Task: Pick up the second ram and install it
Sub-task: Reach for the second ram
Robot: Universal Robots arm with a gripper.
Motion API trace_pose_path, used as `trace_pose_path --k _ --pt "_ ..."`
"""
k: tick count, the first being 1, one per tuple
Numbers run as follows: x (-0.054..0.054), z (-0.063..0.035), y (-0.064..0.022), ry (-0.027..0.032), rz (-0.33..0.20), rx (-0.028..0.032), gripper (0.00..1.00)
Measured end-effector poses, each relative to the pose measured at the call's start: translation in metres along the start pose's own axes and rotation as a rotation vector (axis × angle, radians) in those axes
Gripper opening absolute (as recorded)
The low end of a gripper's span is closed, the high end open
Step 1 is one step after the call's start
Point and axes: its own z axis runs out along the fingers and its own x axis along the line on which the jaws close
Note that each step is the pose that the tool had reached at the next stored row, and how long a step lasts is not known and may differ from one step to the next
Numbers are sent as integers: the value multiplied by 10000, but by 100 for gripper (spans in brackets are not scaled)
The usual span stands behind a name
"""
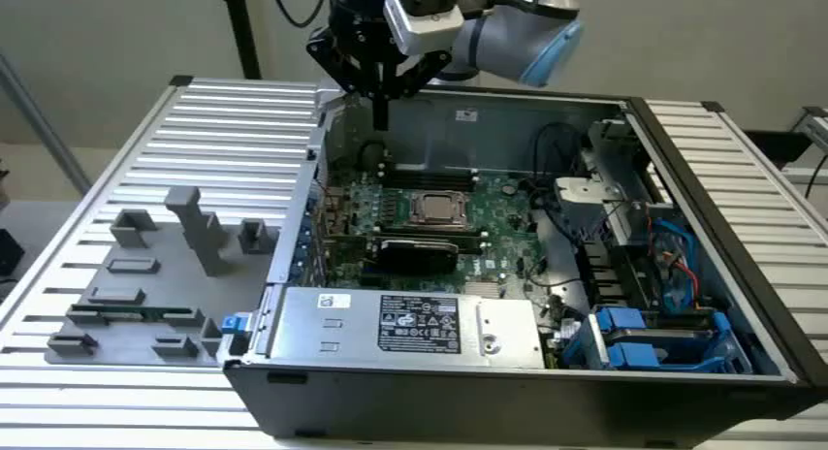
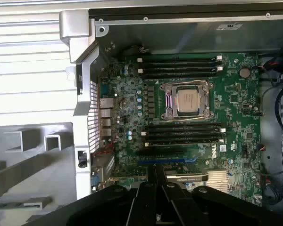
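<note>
Exterior view. Robot arm: cut off by the frame edge at twelve o'clock. Bench: runs out of frame at three, six and nine o'clock. Power supply: hides the near portion of the motherboard; print on its label too small to read. Ram stick, in grey fixture at eight o'clock: partly sunk in its slot, chips indiscernible.
</note>
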Motion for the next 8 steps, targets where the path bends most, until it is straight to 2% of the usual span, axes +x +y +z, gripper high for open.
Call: trace_pose_path --k 8 --pt "0 0 0 0 0 0 11"
